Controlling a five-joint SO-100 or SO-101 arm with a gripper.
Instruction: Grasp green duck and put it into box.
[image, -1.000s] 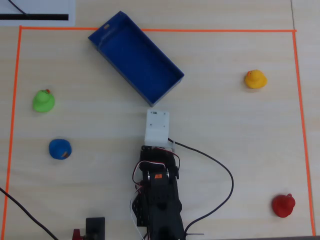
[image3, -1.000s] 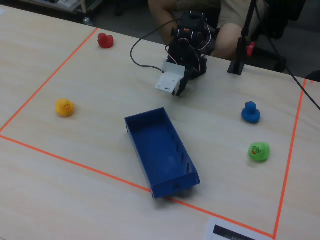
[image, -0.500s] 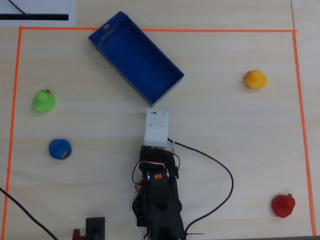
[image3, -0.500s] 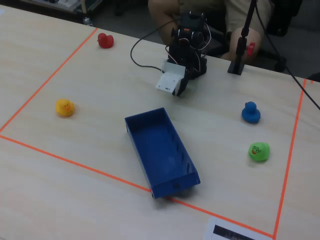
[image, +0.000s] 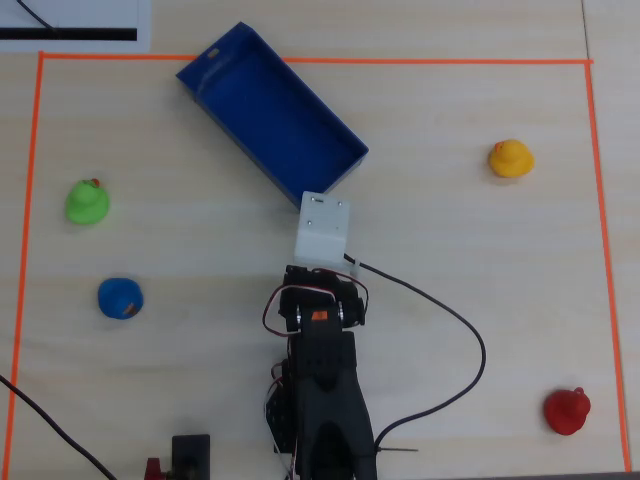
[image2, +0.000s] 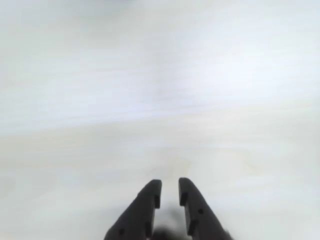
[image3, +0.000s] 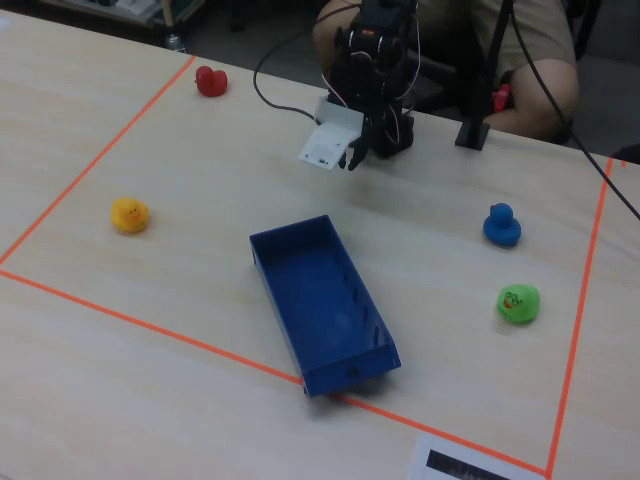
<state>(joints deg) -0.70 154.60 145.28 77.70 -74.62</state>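
Overhead view – arm: the black arm rises from the bottom centre of the frame; its white wrist block sits just below the lower end of the blue box (image: 270, 108), and it is already moving, with the reach under way.
Overhead view – green duck (image: 87, 202): left edge of the frame, on the table (image: 450, 250), well apart from the arm and from the box.
Overhead view – other ducks: blue duck (image: 120, 298) just below the green one, yellow duck (image: 510, 159) upper right, red duck (image: 567, 411) lower right – all inside the orange tape border (image: 300, 60).
Overhead view – box contents: nothing lies inside it; the open top faces up, ready to receive.
Wrist view – gripper (image2: 170, 192): two dark fingers enter from the bottom edge, parted by only a narrow slit, nothing between them.
Wrist view – surroundings: pale blurred surface; no duck or box can be made out.
Fixed view – arm: top centre, folded near its base.
Fixed view – green duck (image3: 518, 303): right side, below the blue duck (image3: 501, 225).
Fixed view – box (image3: 322, 303): centre, tilted diagonally, empty.
Next move, as a judgement: the arm must swing toward the green duck and widen its fingers before closing.
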